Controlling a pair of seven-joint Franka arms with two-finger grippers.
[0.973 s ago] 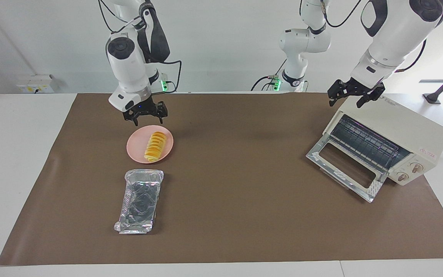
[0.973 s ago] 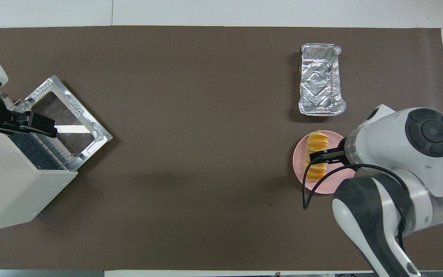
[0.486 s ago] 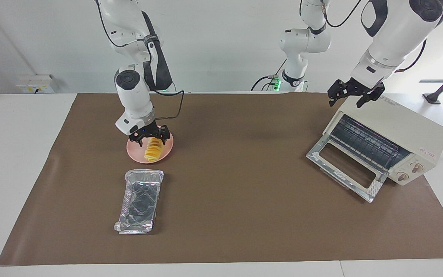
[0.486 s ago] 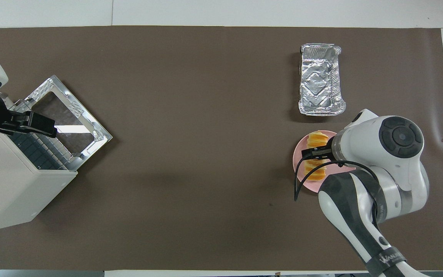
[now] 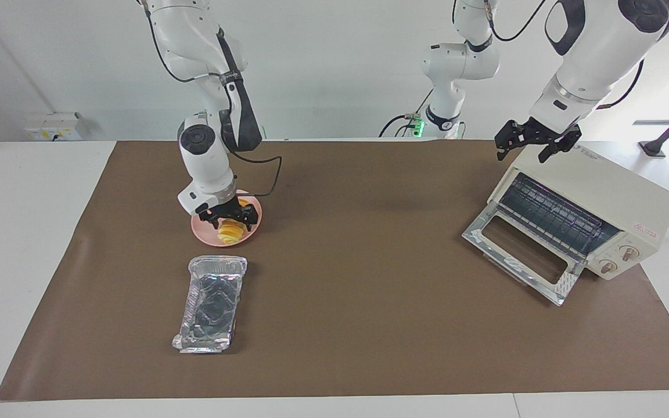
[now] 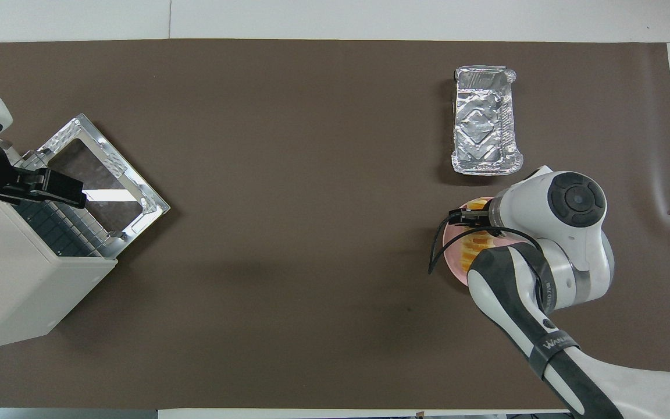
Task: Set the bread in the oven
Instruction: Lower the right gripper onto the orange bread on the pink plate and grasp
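The bread [image 5: 230,231] is lying on the pink plate [image 5: 252,227], toward the right arm's end of the table, and is straddled by the right gripper [image 5: 227,216], whose fingers are spread apart and not yet clamped. A sound grasp is best made across the loaf's middle, squeezed gently so the slices are not crushed. The oven [image 5: 601,203] is found with its door lowered; above its top the left gripper [image 5: 535,142] is kept waiting, fingers apart.
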